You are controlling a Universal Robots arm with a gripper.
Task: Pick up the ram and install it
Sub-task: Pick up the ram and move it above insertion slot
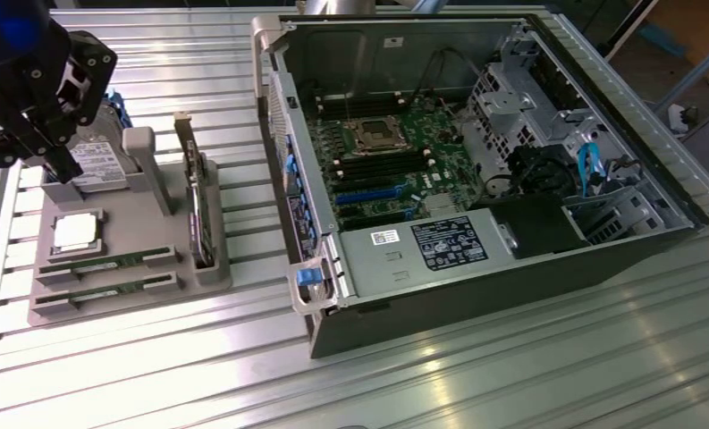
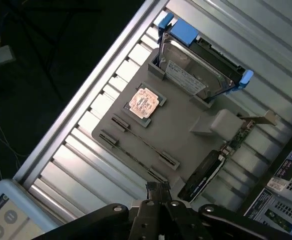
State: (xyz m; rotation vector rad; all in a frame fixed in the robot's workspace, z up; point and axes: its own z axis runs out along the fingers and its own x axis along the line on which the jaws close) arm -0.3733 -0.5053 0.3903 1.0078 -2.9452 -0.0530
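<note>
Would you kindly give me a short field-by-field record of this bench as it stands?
hand: above the hard drive, at the exterior view's left
tray: grey, on the table beside the computer case
ram stick: lying in the tray, not picked up
second ram stick: lying in the tray alongside the first
processor: in the tray, between hard drive and ram sticks
expansion card: standing on edge in the tray
case state: open, motherboard exposed
</note>
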